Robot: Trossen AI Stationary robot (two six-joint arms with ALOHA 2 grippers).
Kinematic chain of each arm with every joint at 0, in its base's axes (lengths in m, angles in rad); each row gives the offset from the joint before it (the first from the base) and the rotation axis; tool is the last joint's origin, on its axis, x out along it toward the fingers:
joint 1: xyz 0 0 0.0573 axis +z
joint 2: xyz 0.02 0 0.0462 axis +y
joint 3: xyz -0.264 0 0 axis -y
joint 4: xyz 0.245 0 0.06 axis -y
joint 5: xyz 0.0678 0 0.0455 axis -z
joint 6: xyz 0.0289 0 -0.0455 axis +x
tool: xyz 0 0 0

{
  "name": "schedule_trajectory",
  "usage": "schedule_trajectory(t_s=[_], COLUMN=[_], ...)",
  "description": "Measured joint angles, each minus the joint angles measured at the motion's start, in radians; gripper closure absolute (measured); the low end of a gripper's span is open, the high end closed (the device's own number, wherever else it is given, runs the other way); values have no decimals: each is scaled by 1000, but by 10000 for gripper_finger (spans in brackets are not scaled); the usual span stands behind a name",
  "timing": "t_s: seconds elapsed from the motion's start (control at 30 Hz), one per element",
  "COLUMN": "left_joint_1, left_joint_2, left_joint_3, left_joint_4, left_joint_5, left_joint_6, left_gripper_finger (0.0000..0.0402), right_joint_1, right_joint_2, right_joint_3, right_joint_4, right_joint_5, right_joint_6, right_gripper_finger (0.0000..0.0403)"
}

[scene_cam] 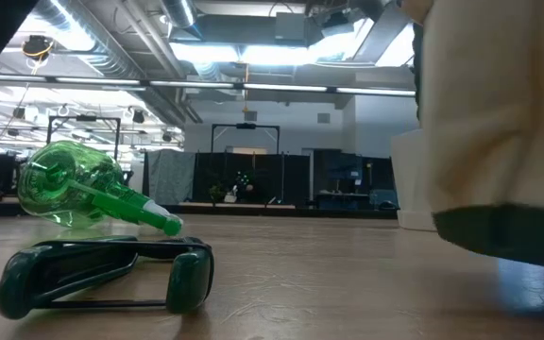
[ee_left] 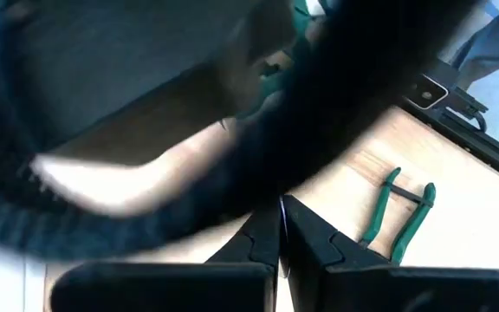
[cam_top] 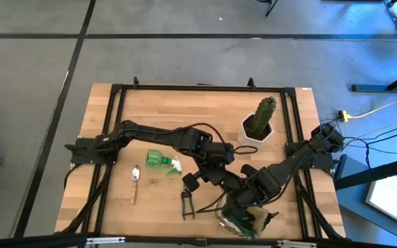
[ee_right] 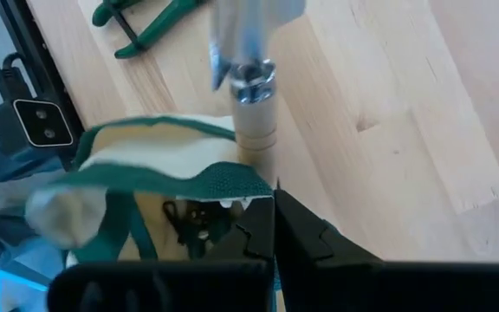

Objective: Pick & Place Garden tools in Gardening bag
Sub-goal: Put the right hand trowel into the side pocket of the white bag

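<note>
The right claw [ee_right: 275, 204] pinches the soft gardening bag's [ee_right: 158, 178] green rim; the left claw [ee_left: 282, 227] is clenched on a rigid trowel [ee_right: 248, 61]; grip by blade.

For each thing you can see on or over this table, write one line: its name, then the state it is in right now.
Gardening bag: at the table's near edge, mouth open, rim pinched by the right gripper.
Trowel on the left: lying flat on the table.
Second trowel: held in the shut left gripper, over the bag.
Spray bottle: lying on its side.
Pruning shears: lying flat, handles apart.
Cactus: upright in its white pot.
</note>
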Motion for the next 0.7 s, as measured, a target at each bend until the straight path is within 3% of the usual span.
schedule_trajectory(t_s=[0.7], left_joint_1=[-11], left_joint_2=[36], left_joint_3=[2], left_joint_4=[-18], left_joint_5=[16], left_joint_6=[2], left_gripper_finger=[400], right_joint_1=[-23], right_joint_2=[2], right_joint_3=[-4], right_joint_4=[50], right_joint_5=[20], right_joint_6=[-3], right_gripper_finger=[401])
